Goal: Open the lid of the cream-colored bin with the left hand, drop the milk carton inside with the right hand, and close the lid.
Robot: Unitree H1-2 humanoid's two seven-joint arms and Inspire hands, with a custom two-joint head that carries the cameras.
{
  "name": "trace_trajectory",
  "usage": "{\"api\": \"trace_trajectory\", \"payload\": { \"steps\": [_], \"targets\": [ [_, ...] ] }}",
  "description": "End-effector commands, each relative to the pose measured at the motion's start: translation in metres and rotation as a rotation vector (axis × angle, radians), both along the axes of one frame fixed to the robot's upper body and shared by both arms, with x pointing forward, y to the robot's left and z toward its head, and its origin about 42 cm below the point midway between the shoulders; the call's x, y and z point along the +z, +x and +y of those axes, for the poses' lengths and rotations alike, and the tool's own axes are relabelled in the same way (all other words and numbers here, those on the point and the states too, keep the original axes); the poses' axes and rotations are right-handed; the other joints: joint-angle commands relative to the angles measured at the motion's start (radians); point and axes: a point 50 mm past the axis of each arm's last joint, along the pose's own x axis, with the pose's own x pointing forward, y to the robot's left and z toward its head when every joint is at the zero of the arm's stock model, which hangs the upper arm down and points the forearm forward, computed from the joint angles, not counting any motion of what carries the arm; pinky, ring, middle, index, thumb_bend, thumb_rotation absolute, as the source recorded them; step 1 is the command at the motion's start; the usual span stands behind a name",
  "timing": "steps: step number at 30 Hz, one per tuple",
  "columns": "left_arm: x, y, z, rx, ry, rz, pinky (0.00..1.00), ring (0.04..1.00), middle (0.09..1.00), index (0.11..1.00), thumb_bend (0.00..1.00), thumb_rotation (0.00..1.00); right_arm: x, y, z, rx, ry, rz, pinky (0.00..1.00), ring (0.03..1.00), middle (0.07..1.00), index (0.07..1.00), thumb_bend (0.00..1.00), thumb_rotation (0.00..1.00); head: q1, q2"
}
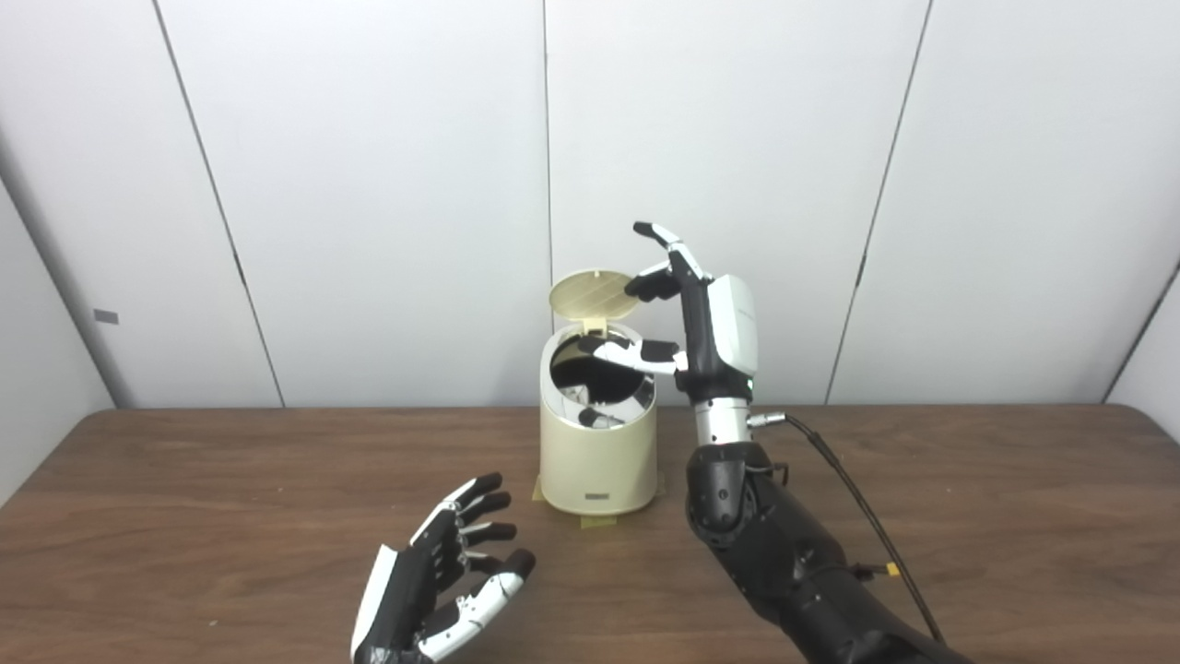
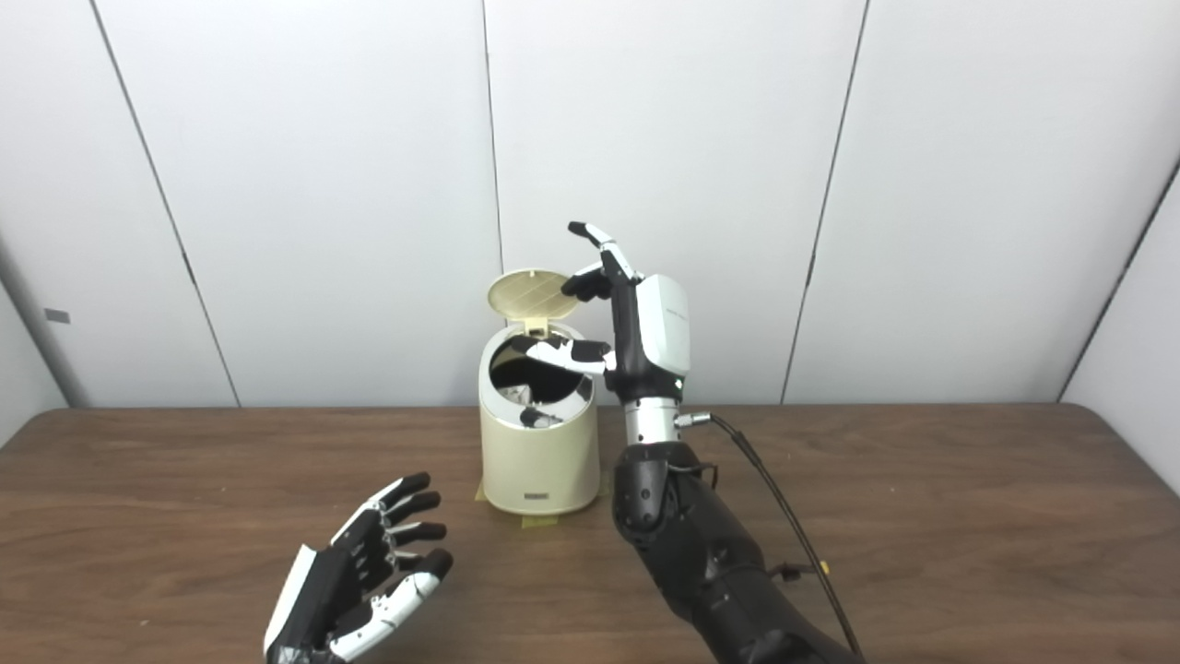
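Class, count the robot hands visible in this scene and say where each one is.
2. The left hand hovers open over the table, near the front; the right hand is raised beside the open cream-colored bin.

The bin (image 1: 597, 452) stood on the counter (image 1: 968, 516), its lid (image 1: 591, 295) upright. The right hand (image 1: 701, 323) hung over the opening, fingers (image 1: 656, 283) spread. The left hand (image 1: 442, 576) hovered low, open, near the bin.

A cream-colored bin (image 1: 597, 456), round and upright, stands on the bench (image 1: 968, 516) on small tape patches. Its round ribbed lid (image 1: 592, 293) is swung up on the rear hinge, nearly upright. The opening shows a dark, shiny inside; contents unclear.
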Motion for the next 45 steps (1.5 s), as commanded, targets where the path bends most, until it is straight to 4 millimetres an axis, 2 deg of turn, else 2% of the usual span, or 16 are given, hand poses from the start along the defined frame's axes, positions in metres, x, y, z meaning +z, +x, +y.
{"api": "trace_trajectory", "payload": {
  "steps": [1, 6, 10, 13, 14, 16, 18, 20, 22, 23, 25, 28, 31, 35, 42, 45],
  "targets": [
    [0.016, 0.005, -0.002, -0.005, -0.007, -0.072, 0.57, 0.728, 0.819, 0.849, 0.65, 0.32, 0.029, 0.006, 0.0, 0.013, 0.013, -0.096, 0.5, 0.598, 0.75, 0.798, 0.86, 0.23, 0.001, 0.0],
    [0.015, 0.006, -0.002, -0.007, -0.012, -0.071, 0.57, 0.733, 0.821, 0.848, 0.65, 0.31, 0.032, -0.001, -0.004, 0.024, 0.06, -0.17, 0.49, 0.578, 0.74, 0.768, 0.82, 0.21, -0.001, -0.011],
    [0.013, 0.007, 0.0, -0.01, -0.004, -0.07, 0.57, 0.731, 0.821, 0.851, 0.64, 0.31, 0.04, -0.019, -0.015, 0.055, 0.11, -0.238, 0.45, 0.55, 0.731, 0.767, 0.75, 0.24, -0.006, -0.018],
    [0.012, 0.009, 0.001, -0.013, -0.002, -0.07, 0.57, 0.733, 0.82, 0.852, 0.63, 0.3, 0.044, -0.033, -0.026, 0.088, 0.125, -0.269, 0.42, 0.544, 0.719, 0.781, 0.73, 0.22, -0.011, -0.026],
    [0.012, 0.009, 0.002, -0.014, -0.002, -0.071, 0.57, 0.735, 0.822, 0.852, 0.63, 0.31, 0.045, -0.038, -0.03, 0.102, 0.129, -0.277, 0.38, 0.509, 0.708, 0.77, 0.73, 0.2, -0.013, -0.024],
    [0.011, 0.01, 0.003, -0.014, -0.003, -0.07, 0.57, 0.733, 0.822, 0.849, 0.62, 0.29, 0.045, -0.048, -0.037, 0.129, 0.127, -0.283, 0.33, 0.452, 0.672, 0.754, 0.73, 0.16, -0.015, -0.029],
    [0.01, 0.01, 0.003, -0.012, -0.005, -0.069, 0.57, 0.733, 0.821, 0.848, 0.61, 0.28, 0.044, -0.057, -0.043, 0.172, 0.123, -0.266, 0.28, 0.364, 0.563, 0.737, 0.72, 0.13, -0.017, -0.032],
    [0.009, 0.011, 0.004, -0.011, -0.005, -0.071, 0.57, 0.734, 0.821, 0.847, 0.61, 0.27, 0.042, -0.071, -0.052, 0.282, 0.152, -0.158, 0.25, 0.318, 0.503, 0.728, 0.73, 0.11, -0.016, -0.029],
    [0.009, 0.012, 0.005, -0.01, -0.004, -0.072, 0.57, 0.734, 0.818, 0.846, 0.61, 0.27, 0.041, -0.083, -0.058, 0.36, 0.16, -0.072, 0.24, 0.309, 0.498, 0.728, 0.74, 0.09, -0.016, -0.033],
    [0.009, 0.013, 0.006, -0.008, -0.004, -0.072, 0.57, 0.733, 0.818, 0.845, 0.61, 0.26, 0.04, -0.089, -0.063, 0.394, 0.158, -0.026, 0.25, 0.336, 0.527, 0.739, 0.75, 0.09, -0.017, -0.034],
    [0.009, 0.013, 0.007, -0.006, -0.004, -0.073, 0.57, 0.731, 0.816, 0.844, 0.61, 0.27, 0.038, -0.102, -0.074, 0.457, 0.145, 0.072, 0.33, 0.454, 0.627, 0.781, 0.77, 0.12, -0.019, -0.035],
    [0.009, 0.014, 0.008, -0.004, -0.001, -0.079, 0.57, 0.733, 0.816, 0.841, 0.62, 0.27, 0.033, -0.122, -0.09, 0.499, 0.136, 0.172, 0.53, 0.671, 0.785, 0.848, 0.81, 0.21, -0.019, -0.036],
    [0.009, 0.015, 0.01, -0.005, 0.001, -0.082, 0.58, 0.742, 0.818, 0.845, 0.61, 0.27, 0.023, -0.137, -0.104, 0.501, 0.156, 0.229, 0.68, 0.789, 0.863, 0.895, 0.82, 0.28, -0.013, -0.039],
    [0.01, 0.016, 0.013, 0.0, 0.002, -0.087, 0.58, 0.741, 0.816, 0.843, 0.63, 0.29, 0.007, -0.154, -0.12, 0.484, 0.193, 0.292, 0.78, 0.851, 0.903, 0.918, 0.86, 0.38, -0.011, -0.04],
    [0.018, 0.021, 0.018, -0.023, 0.009, -0.128, 0.59, 0.766, 0.832, 0.853, 0.62, 0.27, -0.019, -0.172, -0.129, 0.487, 0.288, 0.349, 0.8, 0.876, 0.919, 0.904, 0.85, 0.38, 0.004, -0.049],
    [0.034, 0.033, 0.022, -0.032, 0.038, -0.163, 0.64, 0.798, 0.856, 0.873, 0.65, 0.31, -0.035, -0.177, -0.132, 0.483, 0.342, 0.364, 0.82, 0.886, 0.93, 0.912, 0.83, 0.37, 0.019, -0.056]
  ]
}}
